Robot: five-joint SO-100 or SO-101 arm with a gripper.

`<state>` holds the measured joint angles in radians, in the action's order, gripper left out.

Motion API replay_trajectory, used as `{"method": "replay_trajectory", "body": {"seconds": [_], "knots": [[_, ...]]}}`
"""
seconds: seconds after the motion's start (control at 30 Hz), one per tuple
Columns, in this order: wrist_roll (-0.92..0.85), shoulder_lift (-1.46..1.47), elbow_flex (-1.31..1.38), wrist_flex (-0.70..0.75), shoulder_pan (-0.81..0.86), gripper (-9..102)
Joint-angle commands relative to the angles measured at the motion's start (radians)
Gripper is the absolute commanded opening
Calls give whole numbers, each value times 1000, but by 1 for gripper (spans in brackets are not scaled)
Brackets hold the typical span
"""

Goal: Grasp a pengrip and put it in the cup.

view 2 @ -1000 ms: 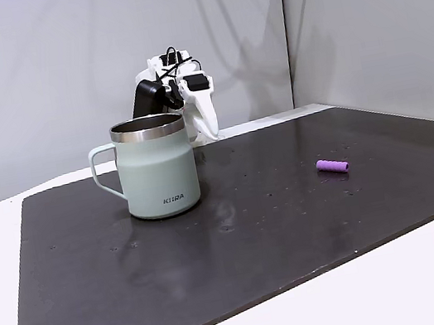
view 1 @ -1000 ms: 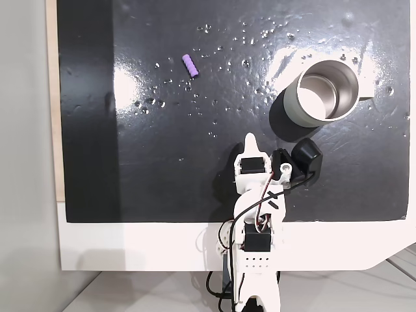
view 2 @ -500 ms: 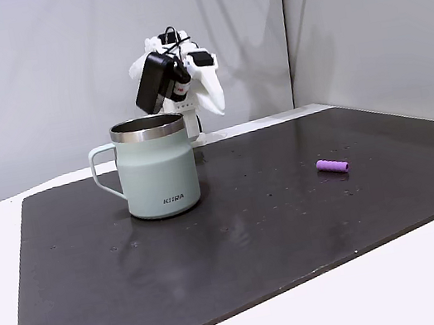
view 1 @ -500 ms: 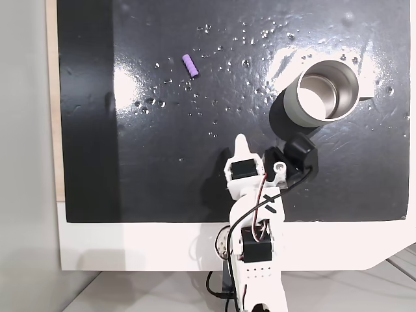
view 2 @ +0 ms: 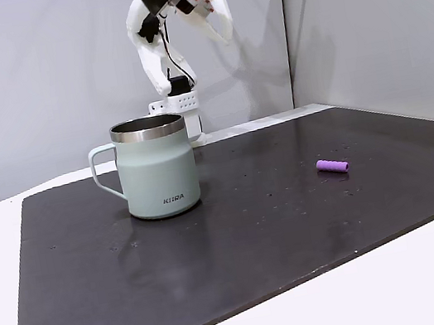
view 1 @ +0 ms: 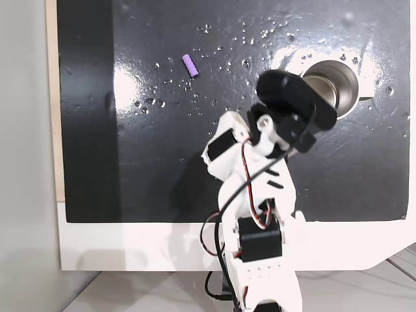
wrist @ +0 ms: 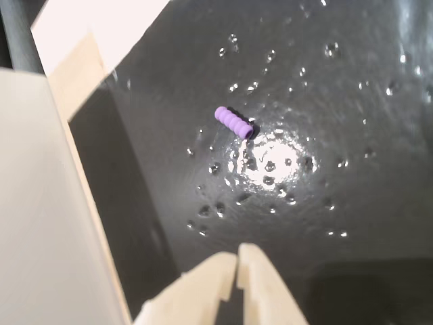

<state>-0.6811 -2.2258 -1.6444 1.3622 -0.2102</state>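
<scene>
1. Pengrip, a small purple ribbed tube, lies on the dark wet mat, well apart from the cup.
2. Cup is shiny metal inside; nothing can be seen in it. Its side reads "KIIRA".
3. Gripper is raised, its tips pressed together, holding nothing.

pengrip on mat | cup well apart
</scene>
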Motion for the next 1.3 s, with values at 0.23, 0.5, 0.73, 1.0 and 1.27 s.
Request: {"method": "replay_trajectory", "body": {"seconds": [0.23, 0.5, 0.73, 1.0, 1.27], "knots": [[-382, 380, 565, 172, -43, 7], [-681, 479, 620, 181, -60, 15], [-819, 644, 798, 209, -74, 17], [-899, 833, 919, 230, -98, 19], [-939, 1143, 1149, 268, -87, 21]]}}
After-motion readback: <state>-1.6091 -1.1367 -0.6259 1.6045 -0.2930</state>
